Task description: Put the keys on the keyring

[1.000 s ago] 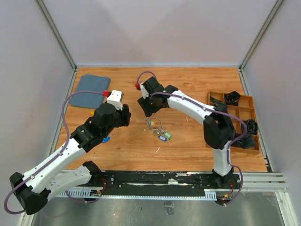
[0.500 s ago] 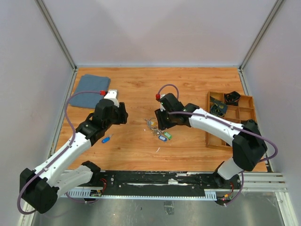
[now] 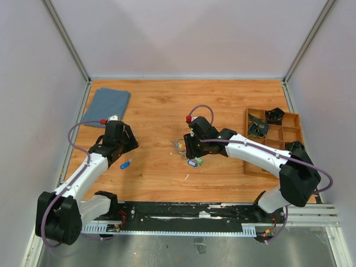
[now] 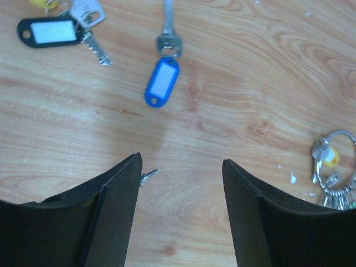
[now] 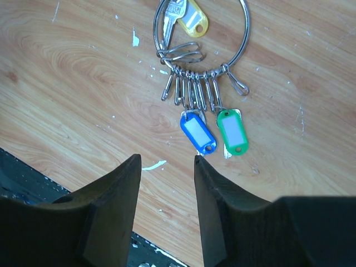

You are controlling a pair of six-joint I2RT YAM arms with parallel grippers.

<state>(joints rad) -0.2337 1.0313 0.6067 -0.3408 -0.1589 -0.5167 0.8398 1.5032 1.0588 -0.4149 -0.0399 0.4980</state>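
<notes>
The keyring (image 5: 203,34) is a round silver loop on the wooden table. It carries a key with a yellow tag (image 5: 192,19), several small clips, and a blue tag (image 5: 198,132) and a green tag (image 5: 232,130). It also shows in the top view (image 3: 179,146). My right gripper (image 5: 167,161) is open and empty, just short of the tags. A loose key with a blue tag (image 4: 162,83) lies ahead of my open, empty left gripper (image 4: 181,167); the gripper hides this key in the top view (image 3: 126,164). A black-tagged key (image 4: 47,31) lies further left.
A blue-grey cloth (image 3: 109,103) lies at the back left. A wooden compartment tray (image 3: 275,142) with dark parts stands at the right. The tip of another key lies by my left finger. White scraps (image 3: 187,177) dot the wood.
My left gripper has drawn back to the left, away from the middle. My right arm has stretched out low and its gripper has moved nearer, over the keyring. The keys have not moved.
</notes>
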